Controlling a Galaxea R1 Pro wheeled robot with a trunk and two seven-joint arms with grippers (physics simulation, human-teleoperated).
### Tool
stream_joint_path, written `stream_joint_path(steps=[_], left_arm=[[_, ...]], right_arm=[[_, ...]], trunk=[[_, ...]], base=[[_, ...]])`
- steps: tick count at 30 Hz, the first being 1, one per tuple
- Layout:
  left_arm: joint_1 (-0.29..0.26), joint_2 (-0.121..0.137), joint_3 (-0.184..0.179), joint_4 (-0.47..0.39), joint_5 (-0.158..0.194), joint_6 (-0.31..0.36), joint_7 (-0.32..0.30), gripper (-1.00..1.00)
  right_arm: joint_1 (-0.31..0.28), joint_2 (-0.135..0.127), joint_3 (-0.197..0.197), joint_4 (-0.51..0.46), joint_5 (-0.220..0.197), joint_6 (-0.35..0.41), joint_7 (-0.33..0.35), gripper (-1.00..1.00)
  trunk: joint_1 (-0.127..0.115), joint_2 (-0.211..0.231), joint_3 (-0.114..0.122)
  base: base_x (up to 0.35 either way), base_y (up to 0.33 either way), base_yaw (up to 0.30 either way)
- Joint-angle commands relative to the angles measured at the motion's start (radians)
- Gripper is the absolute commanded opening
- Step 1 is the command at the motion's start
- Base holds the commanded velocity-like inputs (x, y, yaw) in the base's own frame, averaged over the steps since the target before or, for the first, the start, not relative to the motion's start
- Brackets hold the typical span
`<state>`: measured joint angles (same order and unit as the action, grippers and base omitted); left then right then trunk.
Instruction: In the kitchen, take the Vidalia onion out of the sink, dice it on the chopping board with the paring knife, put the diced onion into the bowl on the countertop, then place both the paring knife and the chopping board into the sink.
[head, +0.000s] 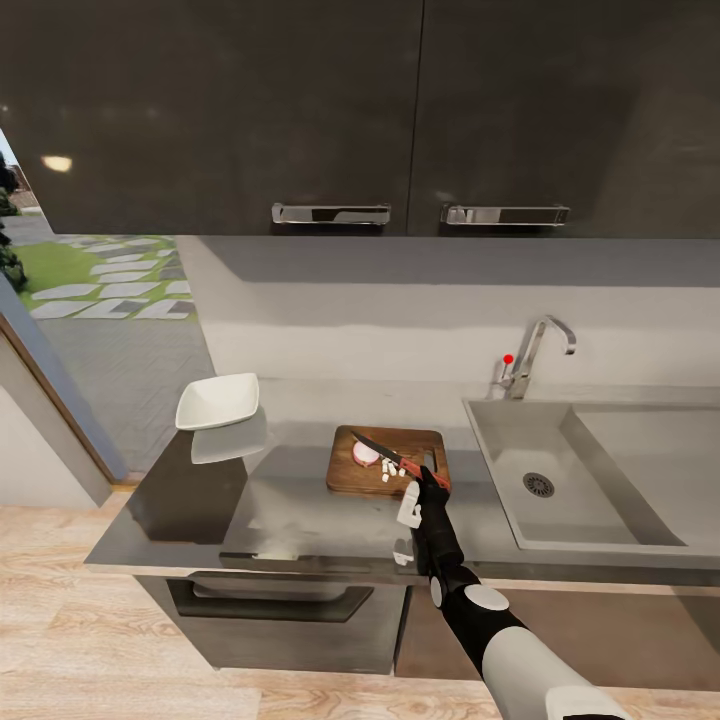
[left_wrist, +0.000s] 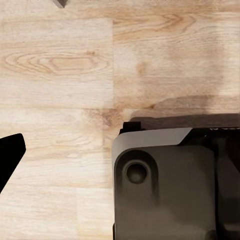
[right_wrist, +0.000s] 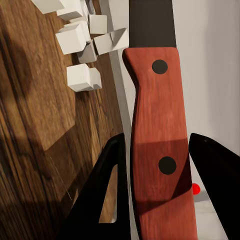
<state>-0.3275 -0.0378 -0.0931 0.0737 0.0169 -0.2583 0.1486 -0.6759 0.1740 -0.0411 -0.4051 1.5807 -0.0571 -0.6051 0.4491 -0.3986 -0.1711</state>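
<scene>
1. The right gripper (right_wrist: 161, 165) is closed on the red handle of the paring knife (head: 385, 453), its two black fingers (right_wrist: 111, 180) at the handle's sides with a narrow gap showing by the left one. The blade reaches out over the chopping board (head: 385, 462).
2. The left wrist view shows pale wooden floor (left_wrist: 60, 75) and a dark part of the robot's body; I cannot tell whether the left gripper is open or closed.
3. The onion (head: 367, 455) lies on the board, partly cut: a pinkish rounded piece under the blade and small white cubes (right_wrist: 82, 77) scattered beside it.
4. The knife looks light and rigid. The smooth riveted handle could slip or twist, so gripping mid-handle, as now, seems right.
5. The cubes are small, loose and probably slippery, so they are likely hard to pinch. Tipping or scraping them off may work better.
6. The board is dark brown wood, flat, with rounded corners and a slot at one end; it looks stiff and fairly heavy.
7. The white squarish bowl (head: 218, 400) sits well apart on the grey glossy countertop (head: 290, 500).
8. The grey sink (head: 600, 480) lies just right of the board, with a curved tap (head: 540, 350).
</scene>
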Motion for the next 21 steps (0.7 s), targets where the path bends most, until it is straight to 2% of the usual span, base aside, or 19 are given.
stream_joint_path(steps=[1,21], left_arm=[[-0.002,-0.001,-0.008,0.005,0.002,-0.007,0.005,1.0],[-0.002,-0.001,-0.008,0.005,0.002,-0.007,0.005,1.0]], right_arm=[[-0.001,0.0,-0.008,0.032,0.001,-0.003,0.002,-1.0],[-0.001,0.0,-0.008,0.04,0.001,-0.003,0.002,-1.0]], trunk=[[0.001,-0.001,-0.002],[0.001,-0.001,-0.002]], base=[[0.0,0.0,0.0],[0.0,0.0,0.0]])
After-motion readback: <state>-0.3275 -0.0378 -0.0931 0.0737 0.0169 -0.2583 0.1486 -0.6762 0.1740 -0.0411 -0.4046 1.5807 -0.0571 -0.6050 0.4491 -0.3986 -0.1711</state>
